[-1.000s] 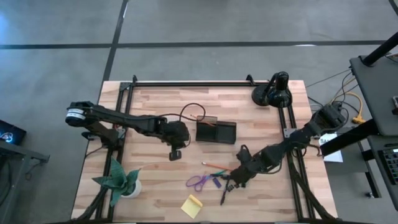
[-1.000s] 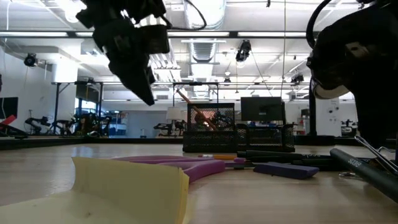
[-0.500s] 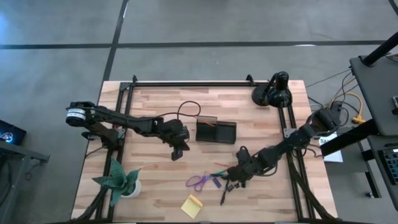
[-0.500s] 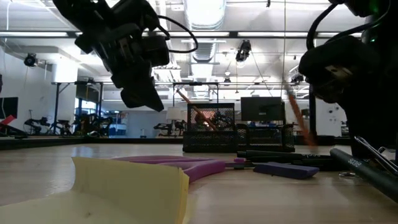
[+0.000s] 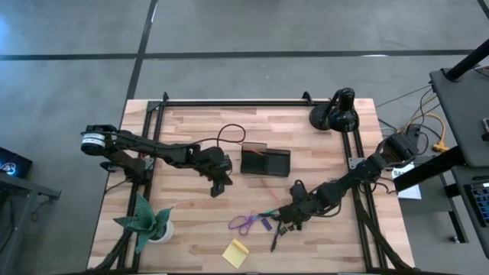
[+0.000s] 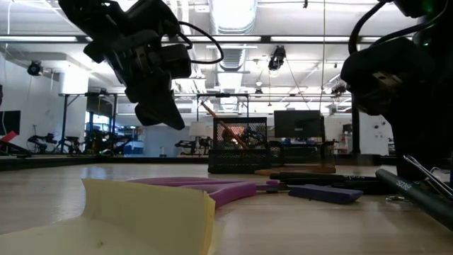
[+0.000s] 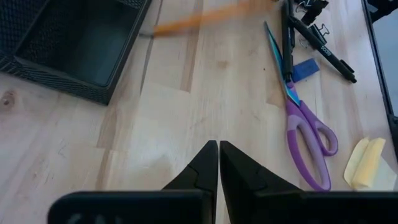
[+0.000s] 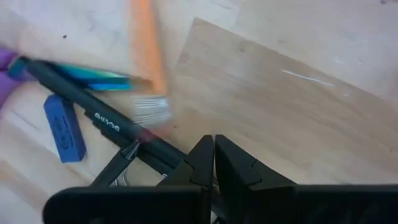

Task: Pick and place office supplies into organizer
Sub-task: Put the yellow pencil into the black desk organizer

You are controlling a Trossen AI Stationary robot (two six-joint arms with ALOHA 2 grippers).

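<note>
Fingers: both pairs pressed together, holding nothing — left gripper (image 5: 217, 186) beside the organizer (image 5: 265, 161), right gripper (image 5: 284, 220) over the supplies.
Supplies: we see scissors (image 5: 246, 223), pencil (image 7: 199, 20), pen (image 8: 106, 121) on the table.
Risk: our closed tips could nudge the pencil — it looks blurred.

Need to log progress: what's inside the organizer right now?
The organizer shows an orange pencil lying slantwise in it in the high view; in the low view it leans up inside the mesh. Its floor in the left wrist view looks bare, but the far compartments are hidden.
</note>
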